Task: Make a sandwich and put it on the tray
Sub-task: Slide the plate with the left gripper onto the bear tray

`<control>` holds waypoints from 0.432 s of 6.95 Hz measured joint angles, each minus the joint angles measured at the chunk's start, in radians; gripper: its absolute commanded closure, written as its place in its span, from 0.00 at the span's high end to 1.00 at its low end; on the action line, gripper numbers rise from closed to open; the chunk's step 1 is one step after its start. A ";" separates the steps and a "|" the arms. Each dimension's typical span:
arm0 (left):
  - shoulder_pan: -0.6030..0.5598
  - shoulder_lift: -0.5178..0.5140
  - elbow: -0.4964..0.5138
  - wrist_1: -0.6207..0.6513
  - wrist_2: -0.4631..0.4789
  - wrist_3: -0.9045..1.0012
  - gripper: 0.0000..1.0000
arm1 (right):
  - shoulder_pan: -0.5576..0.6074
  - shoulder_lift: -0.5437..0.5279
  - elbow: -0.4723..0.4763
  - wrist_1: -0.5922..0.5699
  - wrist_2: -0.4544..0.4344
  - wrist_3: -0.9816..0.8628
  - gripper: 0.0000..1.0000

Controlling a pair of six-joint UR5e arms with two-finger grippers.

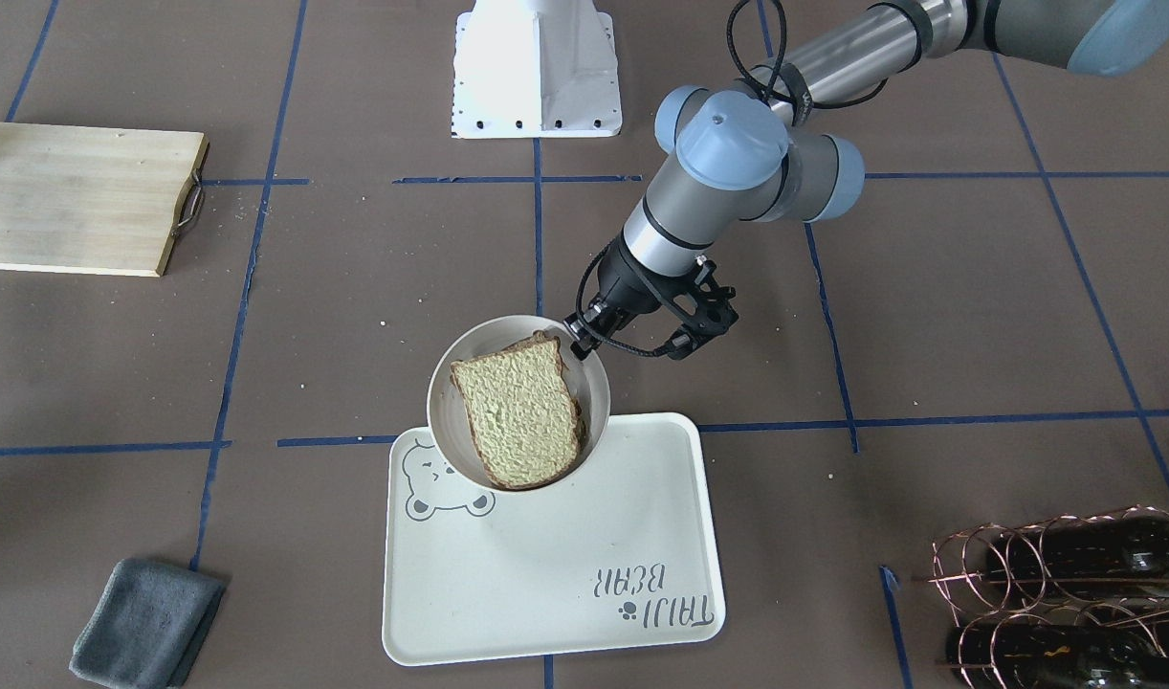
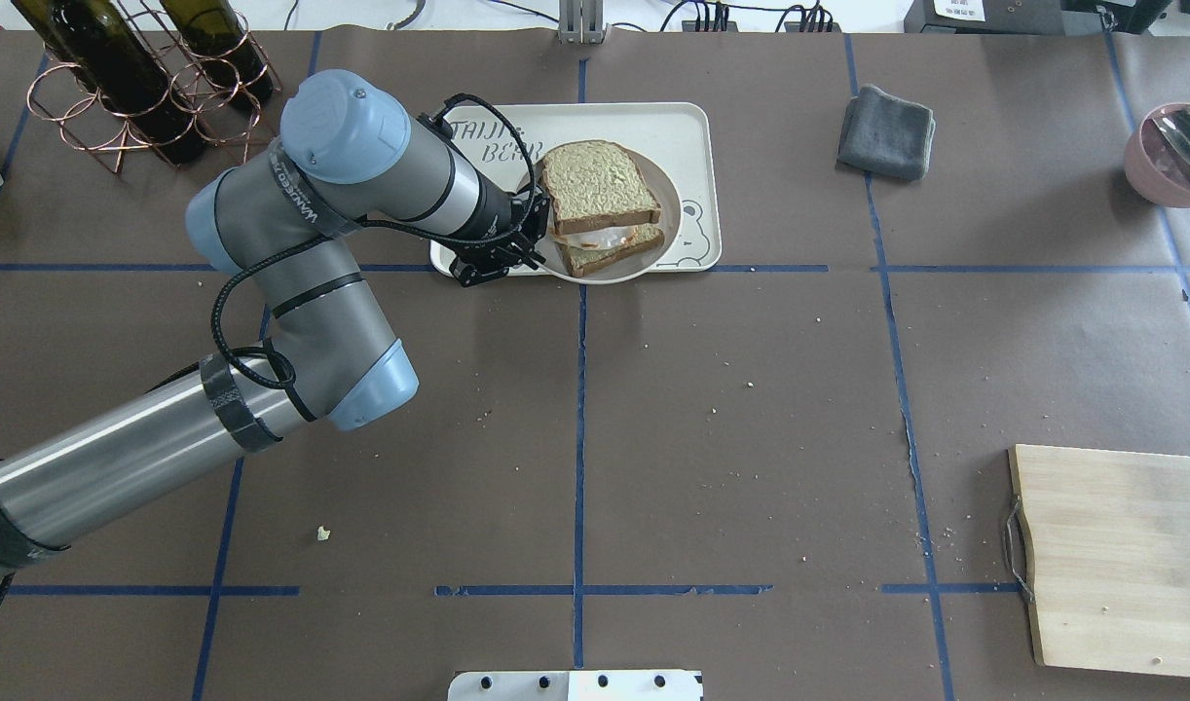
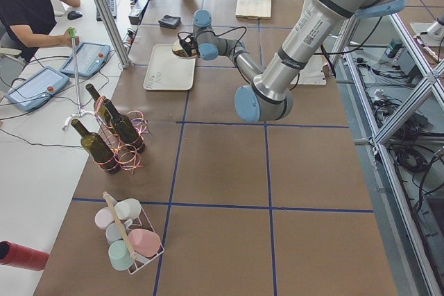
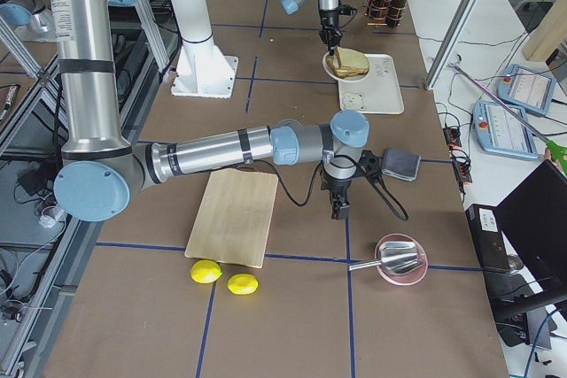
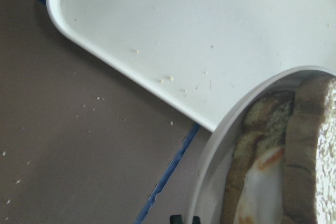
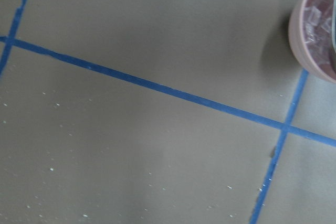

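Note:
The sandwich (image 2: 598,185) is two greenish-tan bread slices with a white egg (image 2: 595,237) between them. It lies on a round white plate (image 1: 460,378). My left gripper (image 1: 577,340) is shut on the plate's rim and holds the plate tilted above the bear-face end of the cream tray (image 1: 546,574). The left wrist view shows the plate rim (image 5: 220,145), the egg (image 5: 260,182) and the bare tray (image 5: 210,35) below. My right gripper (image 4: 338,210) hangs well above the table near the cutting board. I cannot tell if it is open or shut.
A wooden cutting board (image 2: 1121,555) lies at the right front, with two lemons (image 4: 205,272) beside it. A grey cloth (image 2: 887,131) lies right of the tray. A copper wine rack (image 2: 137,88) stands at the far left. A pink bowl (image 2: 1174,151) sits at the far right.

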 measured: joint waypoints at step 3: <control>-0.013 -0.091 0.229 -0.127 0.097 -0.160 0.00 | 0.053 -0.025 -0.042 0.007 0.033 -0.037 1.00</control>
